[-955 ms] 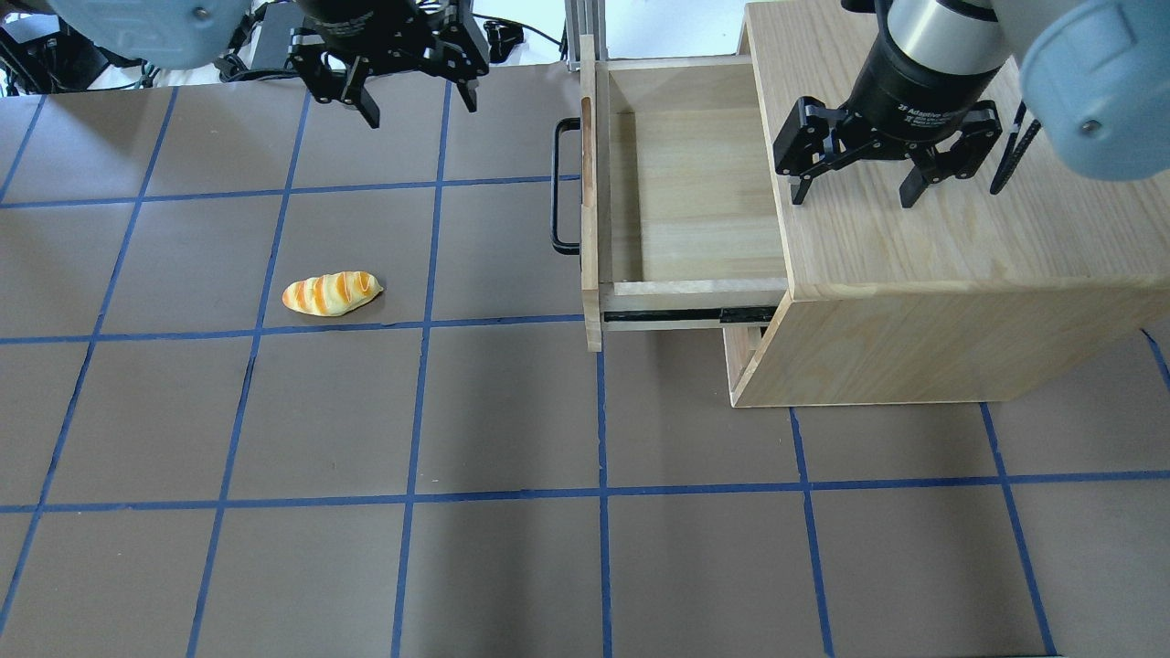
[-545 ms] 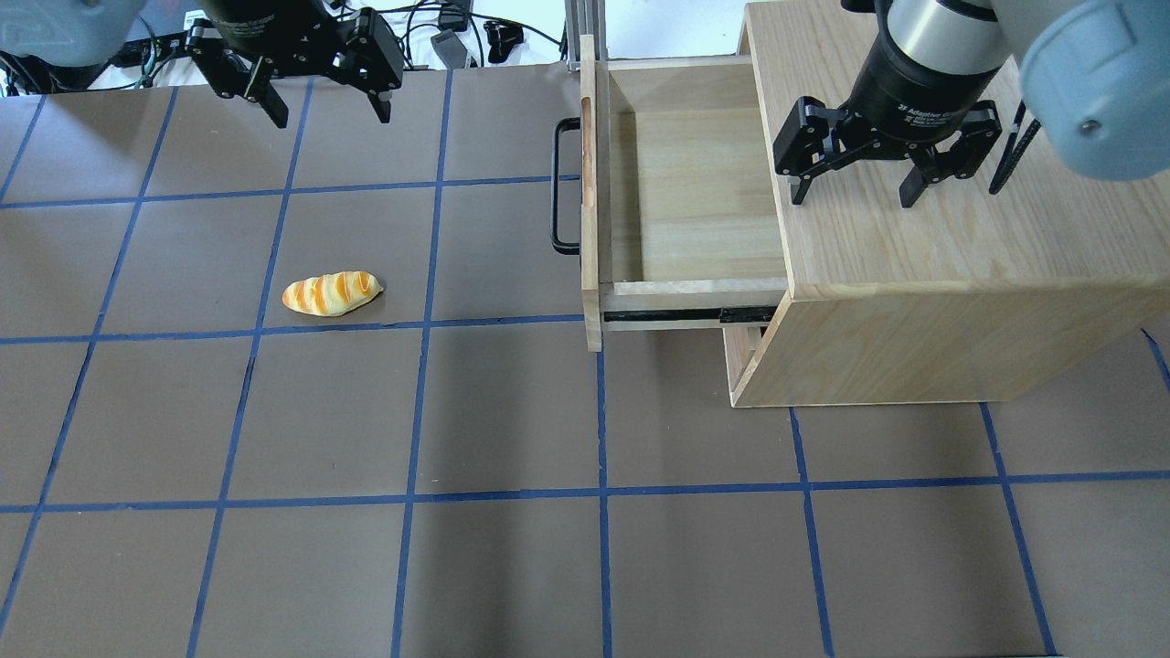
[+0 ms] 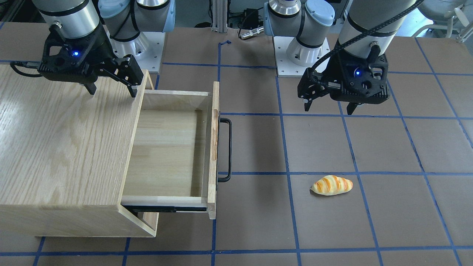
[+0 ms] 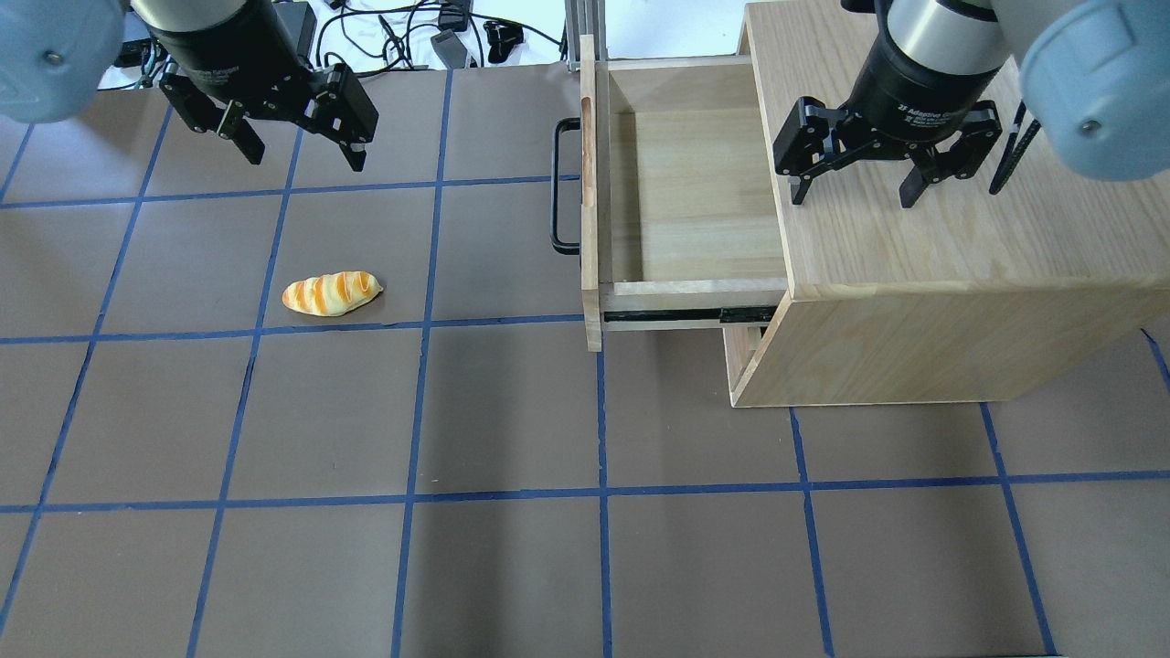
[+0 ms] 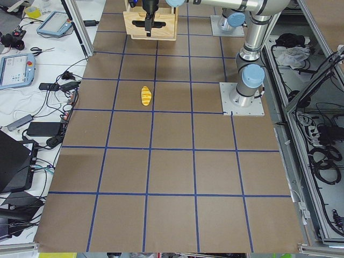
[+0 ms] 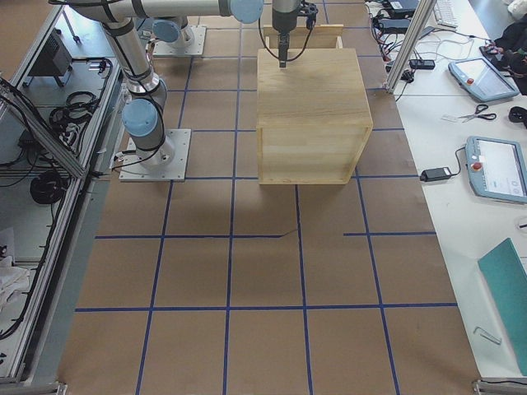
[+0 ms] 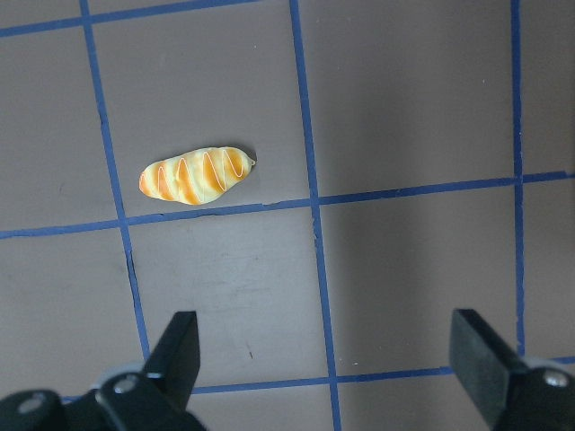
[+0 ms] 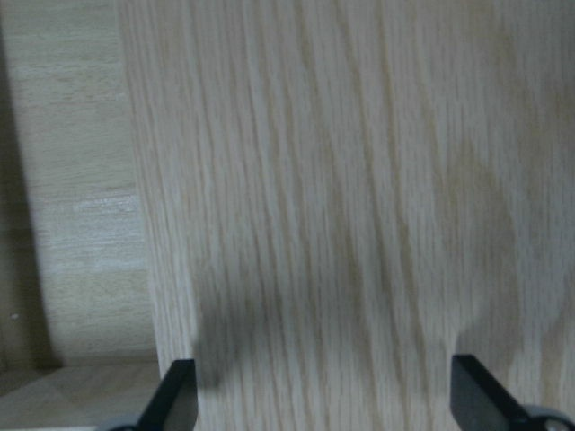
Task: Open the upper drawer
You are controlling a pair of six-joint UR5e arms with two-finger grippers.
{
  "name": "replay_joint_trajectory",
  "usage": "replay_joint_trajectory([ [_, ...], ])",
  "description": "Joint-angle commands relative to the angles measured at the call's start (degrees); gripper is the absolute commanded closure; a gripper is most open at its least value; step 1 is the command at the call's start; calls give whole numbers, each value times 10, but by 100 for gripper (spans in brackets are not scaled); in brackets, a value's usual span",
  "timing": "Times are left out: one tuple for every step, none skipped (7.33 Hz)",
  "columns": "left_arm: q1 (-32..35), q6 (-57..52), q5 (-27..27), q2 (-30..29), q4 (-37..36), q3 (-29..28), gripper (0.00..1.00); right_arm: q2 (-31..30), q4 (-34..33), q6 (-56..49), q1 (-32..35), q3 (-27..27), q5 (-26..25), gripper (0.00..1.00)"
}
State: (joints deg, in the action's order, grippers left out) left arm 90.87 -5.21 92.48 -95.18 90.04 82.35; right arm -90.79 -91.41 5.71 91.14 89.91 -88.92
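Showing only a striped orange bread roll [image 7: 196, 175] on the table [image 7: 404, 269], the left wrist view misses the pulled-out shallow light-wood upper drawer [image 4: 695, 183] seen overhead. The right tool [image 4: 852, 196] hangs spread above the oak-grain cabinet box [image 4: 960, 238], just beside the drawer; the left tool [image 4: 304, 157] (likewise spread) is well apart.
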Motion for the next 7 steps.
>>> replay_joint_trajectory([
  [-15, -2, 2, 11, -9, 20, 0, 0, 0, 0, 0, 0, 0, 0],
  [-24, -7, 5, 15, -7, 21, 0, 0, 0, 0, 0, 0, 0, 0],
  [-24, -1, 2, 17, -7, 22, 0, 0, 0, 0, 0, 0, 1, 0],
  [-24, 2, 2, 18, -5, 22, 0, 0, 0, 0, 0, 0, 0, 0],
  [-24, 3, 1, 21, -4, 22, 0, 0, 0, 0, 0, 0, 0, 0],
  [-24, 3, -2, 22, -4, 23, 0, 0, 0, 0, 0, 0, 1, 0],
  [-24, 2, -2, 24, -4, 27, 0, 0, 0, 0, 0, 0, 0, 0],
])
